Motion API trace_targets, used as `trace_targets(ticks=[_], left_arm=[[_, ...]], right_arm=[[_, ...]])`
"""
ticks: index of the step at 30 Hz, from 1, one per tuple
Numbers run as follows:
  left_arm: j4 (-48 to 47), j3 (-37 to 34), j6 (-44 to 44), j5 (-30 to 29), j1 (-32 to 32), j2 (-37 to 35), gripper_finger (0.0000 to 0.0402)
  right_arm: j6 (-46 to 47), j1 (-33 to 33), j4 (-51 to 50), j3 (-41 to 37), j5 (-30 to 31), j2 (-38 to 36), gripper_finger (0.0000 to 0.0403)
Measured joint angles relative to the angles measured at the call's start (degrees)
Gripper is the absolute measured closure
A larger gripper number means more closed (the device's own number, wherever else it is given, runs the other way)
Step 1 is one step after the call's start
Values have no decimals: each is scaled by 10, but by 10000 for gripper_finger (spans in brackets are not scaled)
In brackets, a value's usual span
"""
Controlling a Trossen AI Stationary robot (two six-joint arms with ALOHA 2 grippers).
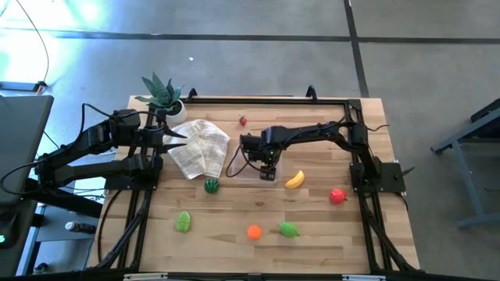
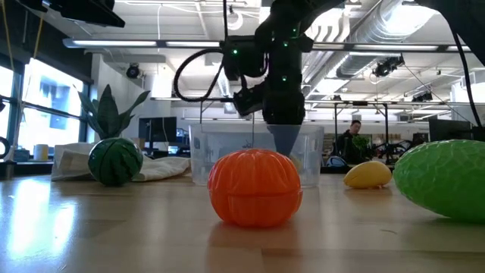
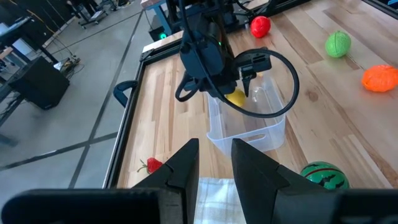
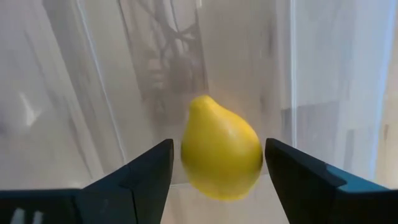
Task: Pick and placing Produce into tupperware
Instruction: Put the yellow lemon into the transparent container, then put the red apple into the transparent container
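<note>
Over the tupperware, near the middle of the wooden table, hangs the right pincer, pointing down into the clear container. Its 2 dark fingers stand apart, and a yellow lemon sits between them inside the tupperware with a gap showing on each side; whether the lemon rests on the container floor cannot be told. From the left wrist view the same lemon shows as a yellow patch behind the right arm, within the tupperware walls.

Around the tupperware lie the other toy produce. A dark green striped melon sits just beside the tupperware's near left corner, and a banana lies just beside its right end. Farther toward the table's front edge from the tupperware are a light green fruit, an orange and another green fruit. A red apple lies well to the right of the tupperware, and a small strawberry behind it. A checked cloth lies to the tupperware's left, with a potted plant beyond the cloth.

The left pincer waits over the cloth, left of the tupperware, its 2 fingers nearly together with a narrow gap and nothing between them.
</note>
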Motion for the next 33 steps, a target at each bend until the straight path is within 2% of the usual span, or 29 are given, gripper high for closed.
trace_targets(ticks=[12,23,33], left_arm=[[0,0,0,0,0,0,316],[0,0,0,0,0,0,316],[0,0,0,0,0,0,316]], right_arm=[[3,0,-108,107,1,0,157],[1,0,-190,221,46,-1,157],[13,0,-213,232,65,-45,172]])
